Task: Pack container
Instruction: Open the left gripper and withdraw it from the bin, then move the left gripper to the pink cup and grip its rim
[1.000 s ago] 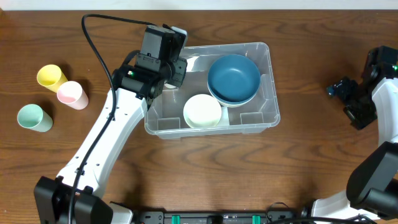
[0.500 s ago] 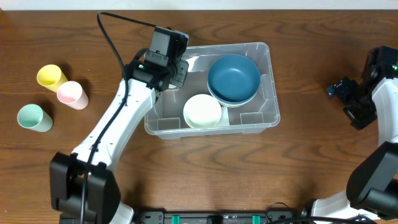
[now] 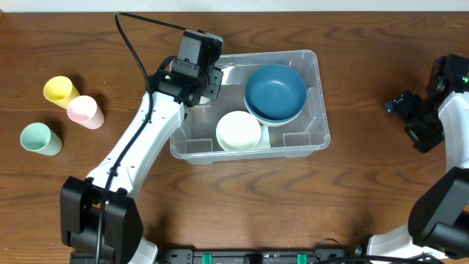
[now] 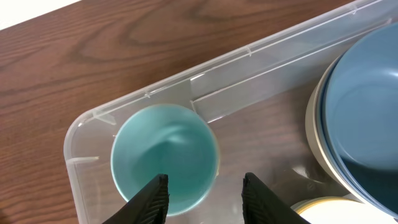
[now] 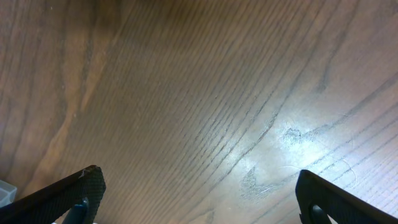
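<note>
The container [image 3: 316, 139] is a clear bin at the table's middle. It holds a blue bowl [image 3: 275, 92] stacked on a cream one, plus a separate cream bowl [image 3: 238, 130]. In the left wrist view a teal cup [image 4: 155, 155] stands upright in the corner of the container [image 4: 168, 84], beside the blue bowl [image 4: 367, 112]. My left gripper [image 4: 205, 186] hangs open just above it, the cup's near rim between its fingers and touching neither. My right gripper [image 5: 199, 186] [image 3: 410, 110] is wide open over bare wood, far right of the bin.
Three loose cups stand at the table's left: yellow [image 3: 58, 89], pink [image 3: 83, 111] and mint green [image 3: 38, 138]. The left arm's wrist [image 3: 196, 62] and cable overhang the bin's back left corner.
The left arm shifted a little toward the bin's back left corner, and its jaws opened off the teal cup, which now stands in the bin. The right arm stayed still.
</note>
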`<state>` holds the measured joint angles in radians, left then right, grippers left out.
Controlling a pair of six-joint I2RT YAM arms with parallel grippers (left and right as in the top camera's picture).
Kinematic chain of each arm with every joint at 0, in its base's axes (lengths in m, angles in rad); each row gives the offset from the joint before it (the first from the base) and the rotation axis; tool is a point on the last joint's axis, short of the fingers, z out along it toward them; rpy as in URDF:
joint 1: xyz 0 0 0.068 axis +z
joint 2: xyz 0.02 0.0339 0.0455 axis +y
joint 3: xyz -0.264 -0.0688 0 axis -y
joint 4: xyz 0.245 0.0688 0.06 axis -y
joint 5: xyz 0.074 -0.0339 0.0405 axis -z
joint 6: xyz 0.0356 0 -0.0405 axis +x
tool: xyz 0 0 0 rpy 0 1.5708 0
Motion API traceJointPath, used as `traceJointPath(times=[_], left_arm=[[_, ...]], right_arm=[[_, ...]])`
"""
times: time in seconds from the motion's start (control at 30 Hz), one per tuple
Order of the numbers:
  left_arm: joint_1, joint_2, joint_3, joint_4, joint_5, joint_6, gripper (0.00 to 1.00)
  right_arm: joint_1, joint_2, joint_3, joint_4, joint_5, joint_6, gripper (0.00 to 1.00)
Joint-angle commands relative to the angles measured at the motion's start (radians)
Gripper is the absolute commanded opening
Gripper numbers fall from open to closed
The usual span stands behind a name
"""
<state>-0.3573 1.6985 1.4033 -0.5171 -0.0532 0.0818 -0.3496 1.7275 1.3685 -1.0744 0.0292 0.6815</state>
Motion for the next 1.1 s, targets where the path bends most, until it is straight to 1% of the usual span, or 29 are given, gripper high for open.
traceJointPath(times=[0.0, 0.1, 0.2, 0.23, 0.33, 0.4, 0.43, 0.5, 0.63, 0.73, 0.83, 0.9, 0.97, 1.07], left_arm=[[-0.002, -0.004, 0.008, -0.005, -0.011, 0.003, 0.40], [-0.001, -0.009, 0.008, -0.005, -0.041, 0.003, 0.41], [0.004, -0.036, 0.008, -0.008, -0.144, -0.018, 0.42], [0.010, -0.056, 0.008, -0.015, -0.185, -0.035, 0.45], [0.046, -0.113, 0.008, -0.041, -0.248, -0.059, 0.45], [0.091, -0.158, 0.008, -0.060, -0.256, -0.077, 0.45], [0.122, -0.180, 0.008, -0.071, -0.256, -0.099, 0.48], [0.187, -0.214, 0.008, -0.088, -0.256, -0.139, 0.49], [0.352, -0.243, 0.008, -0.130, -0.254, -0.269, 0.56], [0.464, -0.219, 0.008, -0.172, -0.227, -0.328, 0.58], [0.538, -0.173, 0.008, -0.187, -0.173, -0.328, 0.57], [0.566, -0.135, 0.008, -0.188, -0.164, -0.337, 0.58], [0.586, -0.085, 0.008, -0.182, -0.165, -0.339, 0.63], [0.603, -0.011, 0.008, -0.174, -0.166, -0.339, 0.64]], right_arm=[[-0.003, -0.001, 0.004, 0.001, 0.004, 0.013, 0.99], [-0.003, -0.001, 0.004, 0.001, 0.004, 0.013, 0.99], [-0.003, -0.001, 0.004, 0.001, 0.004, 0.013, 0.99], [-0.003, -0.001, 0.004, 0.001, 0.004, 0.013, 0.99], [-0.003, -0.001, 0.004, 0.001, 0.004, 0.013, 0.99], [-0.003, -0.001, 0.003, 0.001, 0.004, 0.013, 0.99], [-0.003, -0.001, 0.003, 0.001, 0.004, 0.013, 0.99], [-0.003, -0.001, 0.004, 0.001, 0.004, 0.013, 0.99], [-0.003, -0.001, 0.003, 0.001, 0.004, 0.013, 0.99], [-0.003, -0.001, 0.004, 0.001, 0.004, 0.013, 0.99], [-0.003, -0.001, 0.004, 0.001, 0.004, 0.013, 0.99], [-0.003, -0.001, 0.004, 0.001, 0.004, 0.013, 0.99], [-0.003, -0.001, 0.004, 0.001, 0.004, 0.013, 0.99], [-0.003, -0.001, 0.003, 0.001, 0.004, 0.013, 0.99]])
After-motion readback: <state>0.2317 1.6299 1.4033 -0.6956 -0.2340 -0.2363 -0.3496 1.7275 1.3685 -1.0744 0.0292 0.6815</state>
